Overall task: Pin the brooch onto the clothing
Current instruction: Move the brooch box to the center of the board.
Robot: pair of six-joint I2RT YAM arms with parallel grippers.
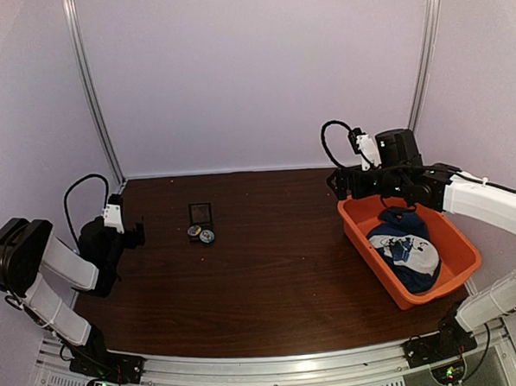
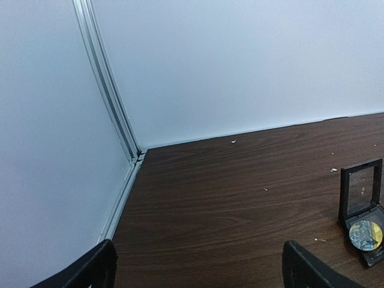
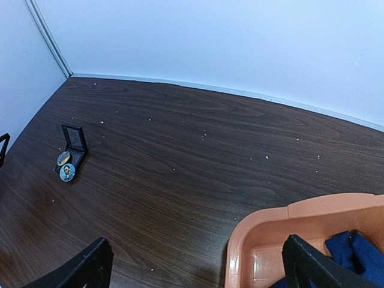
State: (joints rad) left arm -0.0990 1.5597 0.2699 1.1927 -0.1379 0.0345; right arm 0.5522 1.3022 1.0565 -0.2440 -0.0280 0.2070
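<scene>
The clothing (image 1: 399, 236) is a navy shirt with a white print, lying crumpled in the orange tub (image 1: 353, 216). A corner of its blue fabric (image 3: 360, 255) shows in the right wrist view. The brooch (image 1: 207, 236), a tiny bluish round badge (image 3: 68, 171), lies on the front edge of the open base of a small black box. My left gripper (image 1: 137, 234) hovers open to the left of the box, its fingers (image 2: 99, 264) wide apart over bare wood. Above the tub's far left corner my right gripper (image 1: 337, 187) stands open with nothing between its fingertips (image 3: 300, 258).
The small black hinged box (image 1: 200, 215) stands open with its lid upright (image 2: 360, 191). A second round badge (image 3: 63, 158), yellowish, rests in its base (image 2: 366, 234). White walls and metal corner rails (image 2: 120, 138) close in the dark wooden table (image 1: 271, 270).
</scene>
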